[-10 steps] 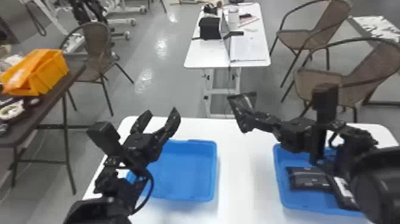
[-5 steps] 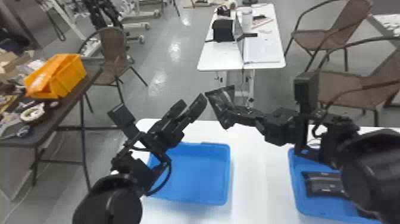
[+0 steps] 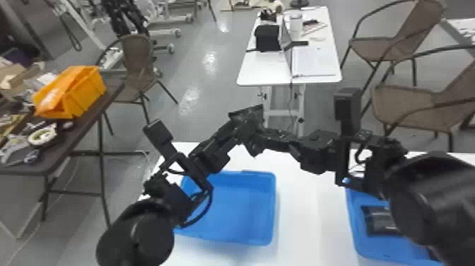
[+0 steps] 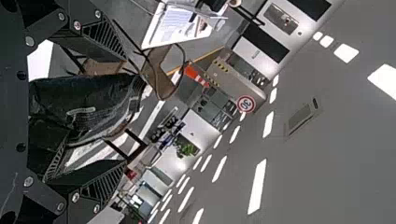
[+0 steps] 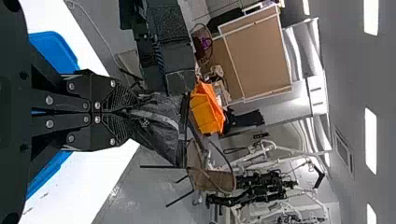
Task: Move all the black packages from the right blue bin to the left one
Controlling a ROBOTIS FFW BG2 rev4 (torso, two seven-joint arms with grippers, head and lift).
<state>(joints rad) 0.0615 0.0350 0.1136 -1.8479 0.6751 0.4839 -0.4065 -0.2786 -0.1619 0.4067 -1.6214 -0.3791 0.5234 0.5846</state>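
Observation:
Above the gap behind the left blue bin (image 3: 247, 215), a black package (image 3: 248, 118) hangs in the air, pinched at one end by my right gripper (image 3: 263, 133). My left gripper (image 3: 234, 136) meets it from the other side. In the left wrist view the package (image 4: 86, 105) lies between the spread fingers of the left gripper (image 4: 122, 113), apparently unclamped. The right wrist view has the right gripper (image 5: 122, 112) shut on the package (image 5: 161, 126). The right blue bin (image 3: 369, 247) holds another black package (image 3: 383, 220), partly covered by my right arm.
Both bins stand on a white table (image 3: 307, 219). A dark side table (image 3: 70, 148) with an orange bin (image 3: 86, 92) is at the left. Farther back are a second white table (image 3: 314, 67) and brown chairs (image 3: 406, 102).
My right gripper has carried the package left, while my left gripper has swung right and tilted towards it, so the two now meet. The head view has turned slightly left.

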